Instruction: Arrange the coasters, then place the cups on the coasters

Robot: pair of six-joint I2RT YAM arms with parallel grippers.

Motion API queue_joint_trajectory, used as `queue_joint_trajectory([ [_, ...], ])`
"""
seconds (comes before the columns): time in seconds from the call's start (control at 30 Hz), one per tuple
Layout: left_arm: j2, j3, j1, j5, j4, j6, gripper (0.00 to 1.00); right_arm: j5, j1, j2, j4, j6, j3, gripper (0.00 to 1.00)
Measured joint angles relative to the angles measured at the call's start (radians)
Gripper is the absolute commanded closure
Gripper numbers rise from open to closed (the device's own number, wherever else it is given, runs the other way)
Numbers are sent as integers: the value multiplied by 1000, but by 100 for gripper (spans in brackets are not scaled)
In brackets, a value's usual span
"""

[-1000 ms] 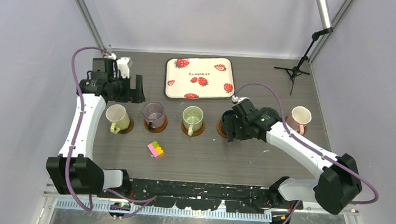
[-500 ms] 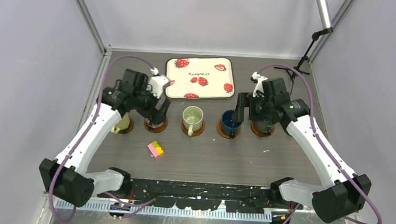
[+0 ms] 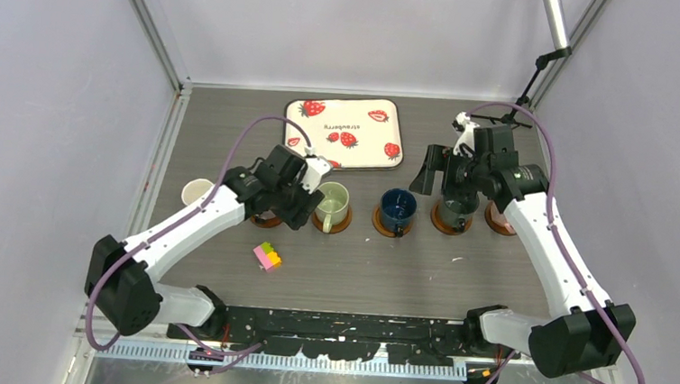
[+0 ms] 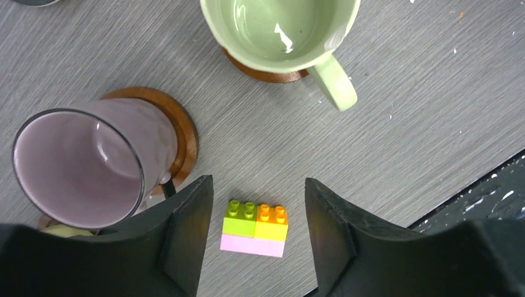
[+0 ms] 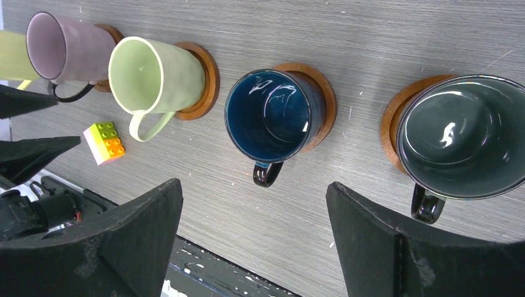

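1. The left hand (image 4: 259, 185) has swung in from the back left of the tabletop (image 3: 358, 266). It now hangs behind and to the right of the block (image 4: 254, 229) with its fingers apart, gripping nothing.
2. In its wrist view the purple mug (image 4: 86, 167) stands on a coaster (image 4: 182, 124) just beside that hand. The green mug (image 4: 278, 31) is beyond, on a coaster of its own.
3. The right hand (image 5: 254, 185) has moved off the blue mug (image 5: 272, 114), back and to the right. It is now above the dark mug (image 5: 467, 136), with its fingers spread wide and empty.
4. The blue and dark mugs each sit upright on a coaster, side by side but apart.
5. The cream mug (image 3: 196, 189) stands at the left end of the row, partly behind the left arm.
6. The tray (image 3: 345, 134) and the block lie where they did.
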Motion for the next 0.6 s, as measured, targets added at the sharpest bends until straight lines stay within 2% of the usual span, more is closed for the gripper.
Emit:
queue_joint_trajectory([
  [0.2, 66, -8, -38, -20, 54, -63, 61, -12, -27, 8, 1, 16, 3, 10],
  [0.6, 204, -7, -85, -67, 105, -126, 62, -25, -45, 13, 1, 29, 3, 10],
])
